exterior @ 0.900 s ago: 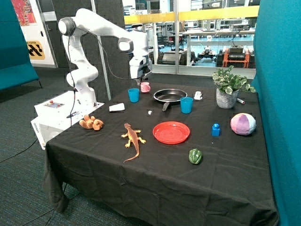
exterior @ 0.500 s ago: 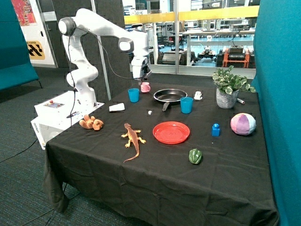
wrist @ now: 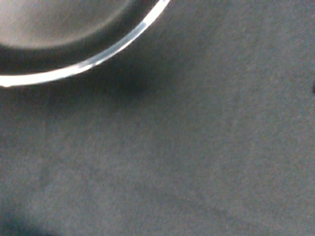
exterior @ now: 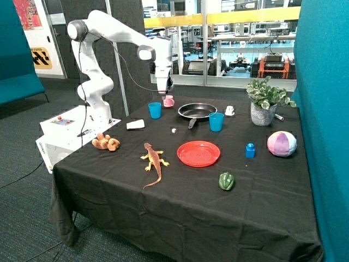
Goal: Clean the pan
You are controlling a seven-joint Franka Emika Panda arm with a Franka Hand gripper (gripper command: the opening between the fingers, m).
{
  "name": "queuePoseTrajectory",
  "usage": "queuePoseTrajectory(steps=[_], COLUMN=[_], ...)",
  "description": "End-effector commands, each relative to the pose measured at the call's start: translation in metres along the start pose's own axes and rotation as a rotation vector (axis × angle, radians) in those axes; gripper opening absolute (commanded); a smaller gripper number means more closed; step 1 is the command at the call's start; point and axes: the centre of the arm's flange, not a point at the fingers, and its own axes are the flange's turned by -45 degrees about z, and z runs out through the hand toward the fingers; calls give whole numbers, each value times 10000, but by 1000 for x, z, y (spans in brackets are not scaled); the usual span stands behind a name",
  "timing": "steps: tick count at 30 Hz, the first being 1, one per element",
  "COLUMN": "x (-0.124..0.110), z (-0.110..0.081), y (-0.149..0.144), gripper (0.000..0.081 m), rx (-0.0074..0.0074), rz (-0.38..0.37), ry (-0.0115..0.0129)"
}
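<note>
The wrist view shows only dark cloth and a cut-off pale curved rim point(wrist: 93, 59); what it belongs to cannot be told. The pincer point(exterior: 163, 90) hangs above the pink cup point(exterior: 168, 101) in the upper centre, its fingers too small to tell whether spread or pressed together. Against the earlier frames it has turned slightly. The pan point(exterior: 197, 112) lies on the surface point(exterior: 180, 202), between two blue cups point(exterior: 155, 110) point(exterior: 216, 121), above the red plate point(exterior: 198, 153).
</note>
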Motion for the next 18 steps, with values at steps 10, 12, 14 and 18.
queuePoseTrajectory(steps=[10,12,14,18], x=[-34,-38,-42,-48], z=[28,31,34,39], y=[-18,-17,-14,-7], gripper=[353,362,375,412], rx=[-39,-39,-39,-39], rz=[-1496,-1517,-1524,-1487], ry=[144,144,144,144])
